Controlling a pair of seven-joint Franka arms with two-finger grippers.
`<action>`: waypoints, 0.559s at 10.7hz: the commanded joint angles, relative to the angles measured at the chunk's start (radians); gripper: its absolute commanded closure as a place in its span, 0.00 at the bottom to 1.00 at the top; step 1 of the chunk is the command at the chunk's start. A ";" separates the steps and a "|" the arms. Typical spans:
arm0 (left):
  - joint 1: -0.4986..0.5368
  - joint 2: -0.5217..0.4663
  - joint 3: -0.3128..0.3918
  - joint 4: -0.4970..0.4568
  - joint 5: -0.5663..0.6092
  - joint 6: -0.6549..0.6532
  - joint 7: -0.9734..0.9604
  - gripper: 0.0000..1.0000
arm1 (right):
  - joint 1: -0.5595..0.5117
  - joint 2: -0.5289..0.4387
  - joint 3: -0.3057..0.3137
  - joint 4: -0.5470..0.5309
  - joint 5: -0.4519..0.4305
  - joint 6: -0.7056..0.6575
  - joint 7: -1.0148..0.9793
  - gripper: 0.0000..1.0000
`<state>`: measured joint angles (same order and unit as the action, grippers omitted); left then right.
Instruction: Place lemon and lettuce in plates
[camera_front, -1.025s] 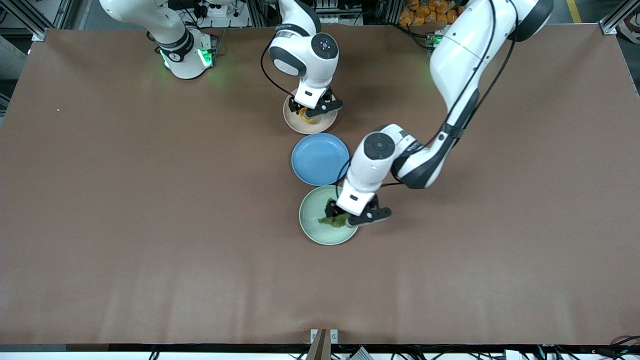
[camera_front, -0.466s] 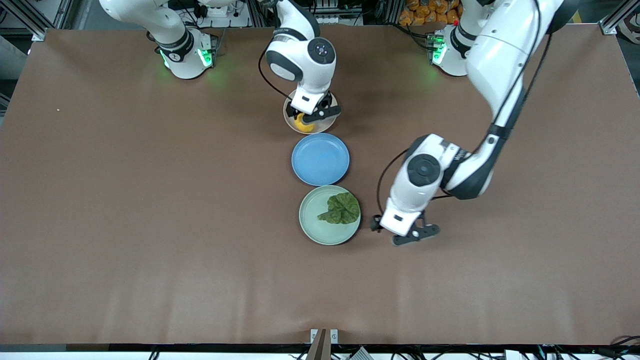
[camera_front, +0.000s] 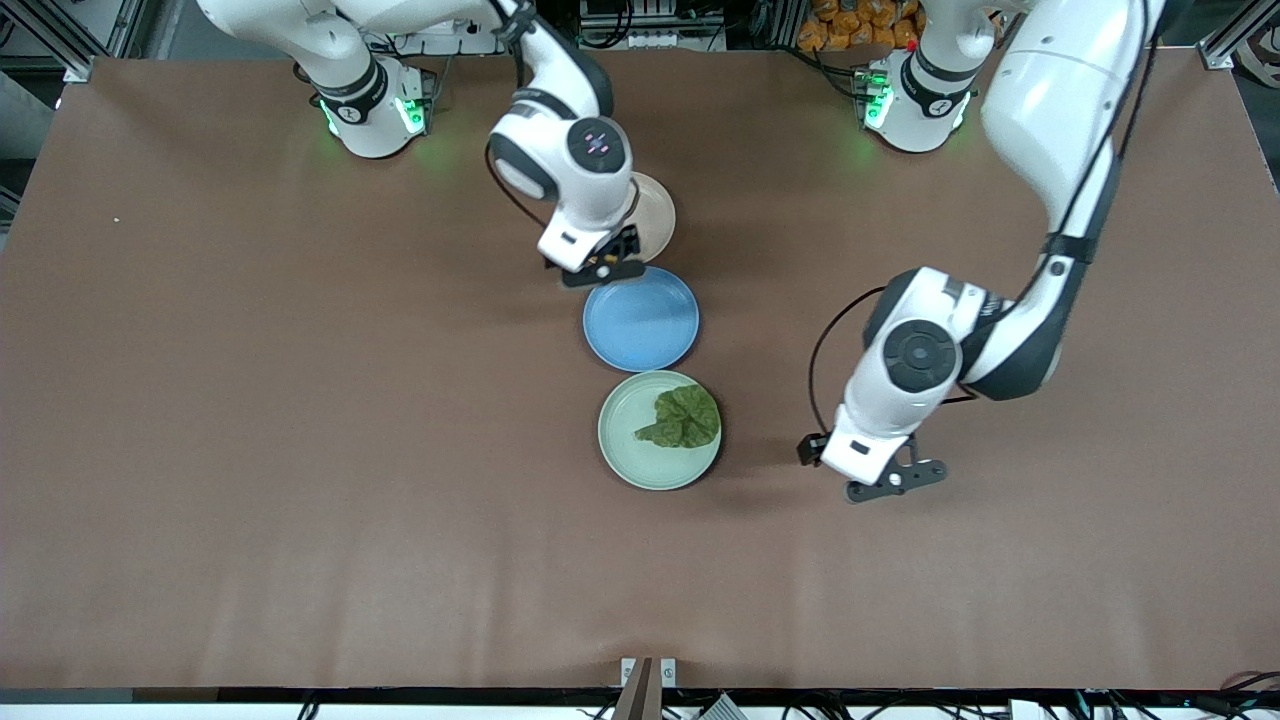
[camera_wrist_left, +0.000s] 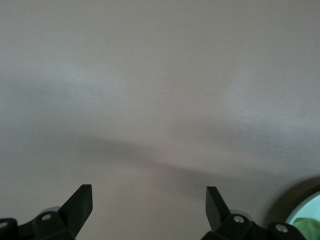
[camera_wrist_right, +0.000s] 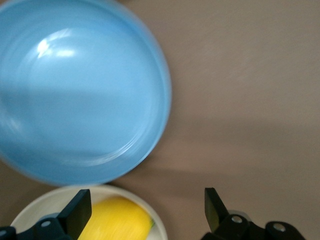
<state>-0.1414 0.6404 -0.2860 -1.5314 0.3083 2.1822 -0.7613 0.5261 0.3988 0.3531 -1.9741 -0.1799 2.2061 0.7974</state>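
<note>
The lettuce (camera_front: 685, 418) lies in the mint green plate (camera_front: 630, 445), on the side toward the left arm's end. My left gripper (camera_front: 895, 480) is open and empty over bare table beside that plate. Its wrist view (camera_wrist_left: 149, 192) shows the plate's rim (camera_wrist_left: 306, 211) at one corner. The lemon (camera_wrist_right: 115, 220) lies in the beige-pink plate (camera_wrist_right: 47, 205), seen in the right wrist view. In the front view my right hand hides it. My right gripper (camera_front: 600, 270) is open and empty over the gap between the beige-pink plate (camera_front: 655, 215) and the blue plate, with the lemon beside one finger (camera_wrist_right: 75, 212).
The bright blue plate (camera_front: 640, 318) sits empty between the two task plates and fills much of the right wrist view (camera_wrist_right: 75, 90). The brown table (camera_front: 300, 450) stretches wide toward both ends.
My left gripper let go of the lettuce in the mint plate and swung away toward the left arm's end. My right gripper released the lemon and moved off the beige-pink plate toward the blue plate's rim.
</note>
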 joint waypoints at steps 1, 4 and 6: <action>0.164 -0.099 -0.096 -0.061 -0.047 -0.128 0.178 0.00 | -0.150 -0.043 0.015 -0.005 -0.015 -0.008 -0.004 0.00; 0.171 -0.302 -0.085 -0.244 -0.106 -0.169 0.252 0.00 | -0.323 -0.067 0.015 0.014 -0.015 -0.014 -0.064 0.00; 0.106 -0.431 0.008 -0.325 -0.197 -0.171 0.287 0.00 | -0.429 -0.066 0.011 0.056 -0.016 -0.019 -0.116 0.00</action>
<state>0.0237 0.4041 -0.3643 -1.7004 0.2069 2.0104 -0.5258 0.2035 0.3463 0.3496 -1.9524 -0.1802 2.2058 0.7211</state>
